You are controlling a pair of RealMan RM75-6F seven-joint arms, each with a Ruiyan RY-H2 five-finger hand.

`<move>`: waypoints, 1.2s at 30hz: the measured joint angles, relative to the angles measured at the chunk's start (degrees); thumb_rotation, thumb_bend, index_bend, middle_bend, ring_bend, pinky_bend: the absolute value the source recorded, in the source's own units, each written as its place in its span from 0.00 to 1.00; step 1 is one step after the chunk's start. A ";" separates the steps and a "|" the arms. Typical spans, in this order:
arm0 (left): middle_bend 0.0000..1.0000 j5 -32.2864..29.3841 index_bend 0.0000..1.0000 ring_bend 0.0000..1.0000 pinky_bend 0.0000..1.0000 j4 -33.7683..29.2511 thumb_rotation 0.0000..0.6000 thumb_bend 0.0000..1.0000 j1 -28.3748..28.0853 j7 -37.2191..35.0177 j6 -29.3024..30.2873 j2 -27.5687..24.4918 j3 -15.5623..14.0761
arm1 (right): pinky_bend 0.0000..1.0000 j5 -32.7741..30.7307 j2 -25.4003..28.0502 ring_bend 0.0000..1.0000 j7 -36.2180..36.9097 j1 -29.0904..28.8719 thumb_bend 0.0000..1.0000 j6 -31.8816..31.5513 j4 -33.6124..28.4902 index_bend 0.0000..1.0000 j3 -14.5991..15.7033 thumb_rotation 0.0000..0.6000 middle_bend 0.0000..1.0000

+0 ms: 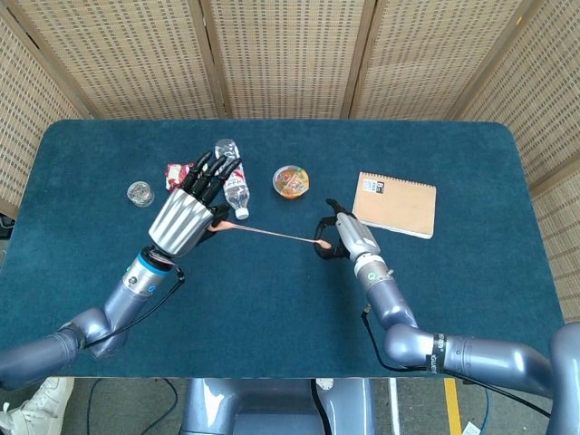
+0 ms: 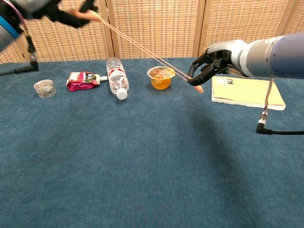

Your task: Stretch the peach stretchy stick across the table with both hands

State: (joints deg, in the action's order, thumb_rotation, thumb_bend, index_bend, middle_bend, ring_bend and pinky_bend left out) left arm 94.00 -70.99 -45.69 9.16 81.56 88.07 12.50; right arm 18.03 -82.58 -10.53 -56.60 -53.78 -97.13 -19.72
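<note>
The peach stretchy stick (image 1: 272, 236) (image 2: 142, 47) is pulled into a thin taut line above the middle of the table. My left hand (image 1: 188, 217) (image 2: 71, 10) pinches its left end, with the other fingers spread toward the bottle; the chest view shows that hand only at the top left corner. My right hand (image 1: 343, 237) (image 2: 211, 64) grips the right end, and a short peach tip sticks out below its fingers. Both hands are off the table surface.
On the blue table (image 1: 272, 299) lie a plastic bottle (image 1: 231, 181), a red snack packet (image 1: 177, 174), a small round clear tub, an orange jelly cup (image 1: 291, 180) and a tan notebook (image 1: 395, 205). The bottle lies just past my left hand's fingers.
</note>
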 measured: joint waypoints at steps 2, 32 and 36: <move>0.00 -0.68 0.81 0.00 0.00 -1.18 1.00 0.62 0.81 -0.06 0.59 -2.50 0.65 | 0.00 0.39 0.84 0.00 0.60 0.97 0.63 0.04 -0.03 0.68 0.12 1.00 0.08; 0.00 -11.07 0.81 0.00 0.00 3.42 1.00 0.62 11.71 -11.20 4.74 -18.70 4.97 | 0.00 6.60 17.31 0.00 10.39 15.40 0.63 1.31 -0.42 0.69 1.13 1.00 0.09; 0.00 -12.34 0.81 0.00 0.00 5.64 1.00 0.62 12.91 -13.63 4.78 -19.05 5.15 | 0.00 8.20 20.46 0.00 14.30 18.56 0.64 2.56 -0.17 0.69 0.72 1.00 0.09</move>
State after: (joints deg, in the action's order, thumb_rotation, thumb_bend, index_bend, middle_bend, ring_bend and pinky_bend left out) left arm 81.66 -65.35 -32.78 -4.47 86.34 69.02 17.65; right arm 26.23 -62.12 3.77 -38.04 -51.22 -97.30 -19.00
